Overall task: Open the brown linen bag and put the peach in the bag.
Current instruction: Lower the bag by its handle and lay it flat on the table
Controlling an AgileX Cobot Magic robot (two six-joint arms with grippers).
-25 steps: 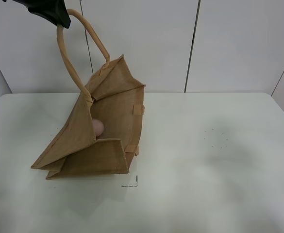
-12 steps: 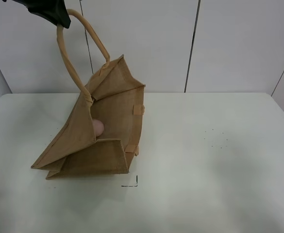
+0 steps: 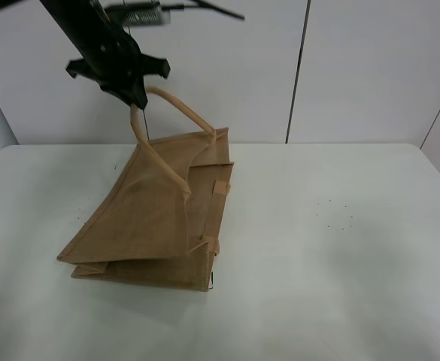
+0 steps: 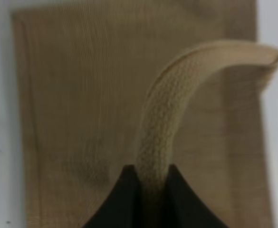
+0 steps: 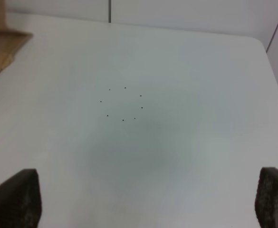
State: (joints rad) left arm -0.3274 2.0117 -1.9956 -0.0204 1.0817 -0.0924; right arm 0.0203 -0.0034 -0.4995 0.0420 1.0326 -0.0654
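The brown linen bag (image 3: 148,218) lies slumped on the left half of the white table (image 3: 340,248). Its coarse tan-brown weave is folded nearly flat, with the lower panel against the tabletop and the upper panel drawn up into a slanting tent. The bag's narrow gusseted end faces the middle of the table and carries two small lighter tan tabs. One of its padded loop handles (image 4: 160,128), paler than the body and knobbly in texture, rises from the top edge and arches over the cloth.

The left gripper (image 3: 135,99) hangs above the far left of the bag, close to the wall panels. Its black arm slants down from the upper left and its fingers point downwards. In the left wrist view its jaws are clamped tight on the handle, the dark fingers (image 4: 124,199) pressing the strap from both sides with the woven panel blurred beyond.

The right gripper (image 5: 143,199) shows only in its own wrist view. It is held above bare table with its jaws spread wide and nothing between them, looking out over a small ring of dark dots (image 5: 123,102). One corner of the bag is just in sight at the edge of that view
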